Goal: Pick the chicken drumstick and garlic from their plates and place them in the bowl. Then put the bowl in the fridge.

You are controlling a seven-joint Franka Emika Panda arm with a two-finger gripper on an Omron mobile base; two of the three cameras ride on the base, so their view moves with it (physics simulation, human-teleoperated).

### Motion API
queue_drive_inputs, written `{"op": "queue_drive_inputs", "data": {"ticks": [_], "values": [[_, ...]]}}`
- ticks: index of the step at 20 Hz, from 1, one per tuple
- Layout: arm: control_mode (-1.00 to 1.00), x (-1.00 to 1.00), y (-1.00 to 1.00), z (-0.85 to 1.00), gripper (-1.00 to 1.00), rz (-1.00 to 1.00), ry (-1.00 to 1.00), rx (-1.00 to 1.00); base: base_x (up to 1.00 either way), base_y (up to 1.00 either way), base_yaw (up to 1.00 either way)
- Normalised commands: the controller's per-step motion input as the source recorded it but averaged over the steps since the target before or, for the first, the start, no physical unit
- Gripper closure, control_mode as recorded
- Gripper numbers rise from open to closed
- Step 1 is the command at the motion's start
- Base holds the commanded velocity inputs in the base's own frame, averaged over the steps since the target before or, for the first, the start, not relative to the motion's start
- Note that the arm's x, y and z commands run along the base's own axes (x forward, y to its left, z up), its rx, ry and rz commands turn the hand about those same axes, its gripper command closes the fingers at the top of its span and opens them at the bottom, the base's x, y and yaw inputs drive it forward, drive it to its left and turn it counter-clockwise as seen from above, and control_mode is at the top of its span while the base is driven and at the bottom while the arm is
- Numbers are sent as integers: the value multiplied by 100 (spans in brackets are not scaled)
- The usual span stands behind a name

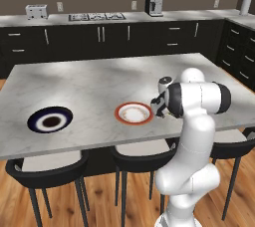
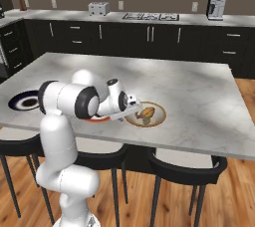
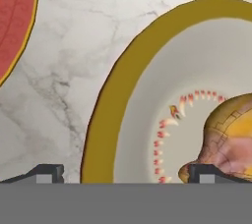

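Note:
The chicken drumstick [image 2: 147, 115], golden-brown and lumpy, lies inside the beige bowl [image 2: 160, 117] near the island's front edge. In the hand view the drumstick [image 3: 231, 129] sits at the lower right of the bowl [image 3: 110, 110], just beyond one fingertip. My gripper [image 2: 137, 108] hovers over the bowl's left side, open, with nothing between its fingers [image 3: 48, 172]. The white plate with the red rim [image 1: 133, 113] shows a bare white centre. The navy plate [image 1: 50, 120] lies far to the left. I cannot make out the garlic, and the fridge is out of view.
Dark stools [image 1: 47, 169] stand under the island's near edge. The marble island top [image 2: 199, 86] stretches wide behind and right of the bowl. On the back counter are a toaster [image 1: 36, 11], a cooktop [image 1: 97, 16] and a coffee machine [image 1: 154, 3].

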Motion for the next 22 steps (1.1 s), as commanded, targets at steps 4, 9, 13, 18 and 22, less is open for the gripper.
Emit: {"op": "queue_drive_inputs", "data": {"ticks": [4, 9, 13, 18, 22], "values": [[-100, 20, -1, -13, -100, 0, 0, 0, 0, 0, 0], [-100, 22, -2, -21, -100, 0, 0, 0, 0, 0, 0], [-100, 16, -3, -15, -100, 0, 0, 0, 0, 0, 0], [-100, 2, -10, -8, 100, 0, 1, 0, 0, 0, 0], [-100, -4, -22, -6, 100, -10, 6, 0, 0, 0, 0]]}}
